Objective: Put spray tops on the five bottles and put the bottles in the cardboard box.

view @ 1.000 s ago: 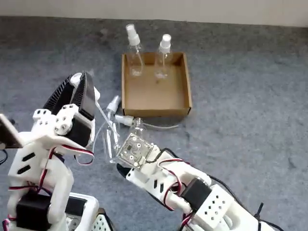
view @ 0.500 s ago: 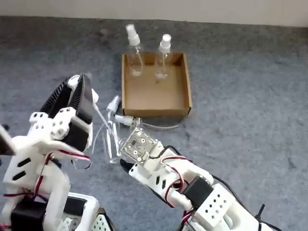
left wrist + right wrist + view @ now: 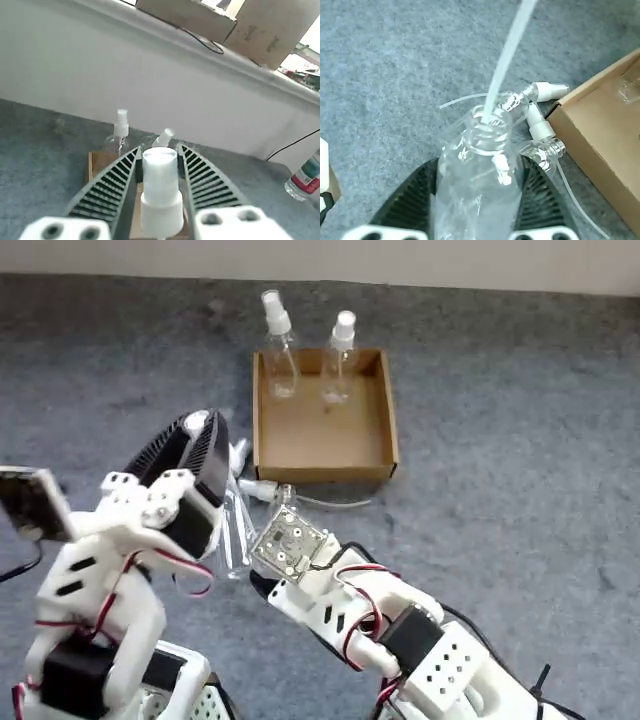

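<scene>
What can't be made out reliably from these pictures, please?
High view: the left arm covers part of the table beside the cardboard box, so the count of loose parts there is unclear.
Right wrist view: the depth of the tube in the bottle held by the right gripper is unreadable through clear plastic.
Left wrist view: the spray top in the left gripper hides its own tube.

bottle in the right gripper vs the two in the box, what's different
The gripped bottle has a bare neck, a tube in it; the boxed bottles wear white spray tops. The gripped bottle sits in the right gripper; the boxed bottles stand free. All are clear.
</scene>
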Controlling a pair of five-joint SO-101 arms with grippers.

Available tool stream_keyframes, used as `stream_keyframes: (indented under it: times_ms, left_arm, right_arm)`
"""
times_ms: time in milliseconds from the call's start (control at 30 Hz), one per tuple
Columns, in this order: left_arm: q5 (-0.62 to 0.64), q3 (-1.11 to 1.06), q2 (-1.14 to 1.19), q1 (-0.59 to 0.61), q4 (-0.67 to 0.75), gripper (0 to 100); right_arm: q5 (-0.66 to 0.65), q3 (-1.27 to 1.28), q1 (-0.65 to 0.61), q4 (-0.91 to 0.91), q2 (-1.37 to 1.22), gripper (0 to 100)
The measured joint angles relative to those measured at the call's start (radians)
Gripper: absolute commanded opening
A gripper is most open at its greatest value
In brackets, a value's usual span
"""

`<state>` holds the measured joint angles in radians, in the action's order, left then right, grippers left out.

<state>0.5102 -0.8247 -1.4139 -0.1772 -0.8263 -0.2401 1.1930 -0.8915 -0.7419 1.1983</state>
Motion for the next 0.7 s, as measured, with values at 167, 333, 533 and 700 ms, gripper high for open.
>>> stream_keyframes:
  times_ms: [167, 333, 533, 700]
  left_arm:
    - [-0.031, -0.052, 0.005, 0.0, 0.006, 0]
    - [-0.034, -0.052, 0.002, 0.018, 0.006, 0]
    - [-0.029, -0.098, -0.06, 0.04, -0.055, 0]
    - [-0.094, -0.255, -0.198, 0.011, -0.057, 0]
  right_arm:
    - [0.0, 0.0, 0.0, 0.0, 0.0, 0.3]
    - [0.0, 0.0, 0.0, 0.0, 0.0, 0.3]
    - [0.0, 0.0, 0.003, 0.0, 0.0, 0.3]
    - [0.0, 0.0, 0.005, 0.0, 0.0, 0.3]
